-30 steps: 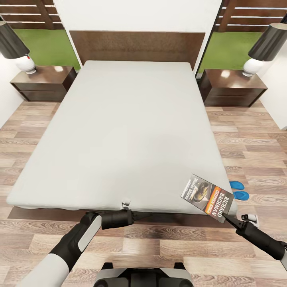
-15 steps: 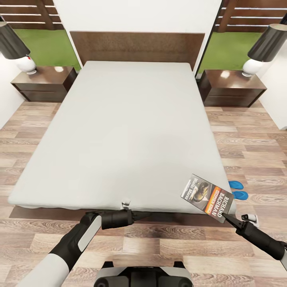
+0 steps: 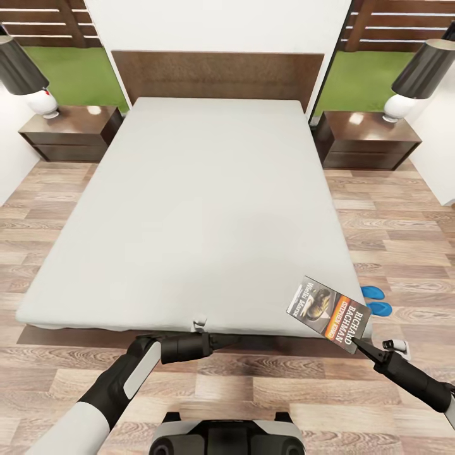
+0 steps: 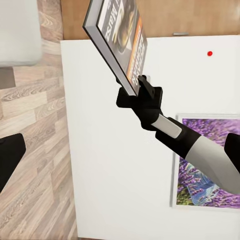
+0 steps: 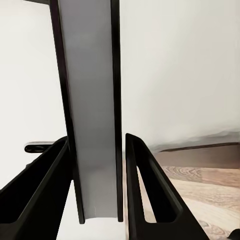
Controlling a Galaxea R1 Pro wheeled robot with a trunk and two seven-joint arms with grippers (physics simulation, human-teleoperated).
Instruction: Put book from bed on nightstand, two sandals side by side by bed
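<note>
Hardcover book, thick, dark cover with a picture, orange band and white lettering (image 3: 328, 314): held aloft over the foot corner of the large low bed with dark brown frame and plain light grey mattress (image 3: 196, 208), on the robot's right side, clear of the mattress. Holder: black two-finger right gripper (image 3: 361, 345), clamped on one short edge of the book; the right wrist view shows the page block standing between both fingers (image 5: 145, 200), and the left wrist view shows the cover tilted above the clamp. Handling, judged: light, fairly stiff for its size but apt to pivot when pinched at one edge; glossy cover may slip; a hold nearer the spine would steady it. Black left gripper (image 3: 218, 342): hovers at the bed's foot, carrying nothing; whether its fingers are parted cannot be told. Destinations: low dark brown glossy two-drawer nightstand at right (image 3: 370, 140), another at left (image 3: 69, 131), each bearing a white-based, dark-shaded lamp (image 3: 417, 79). Pair of bright blue flip-flop sandals (image 3: 376, 300): on the wood-plank floor (image 3: 392, 234) beside the bed, partly hidden behind the book.
</note>
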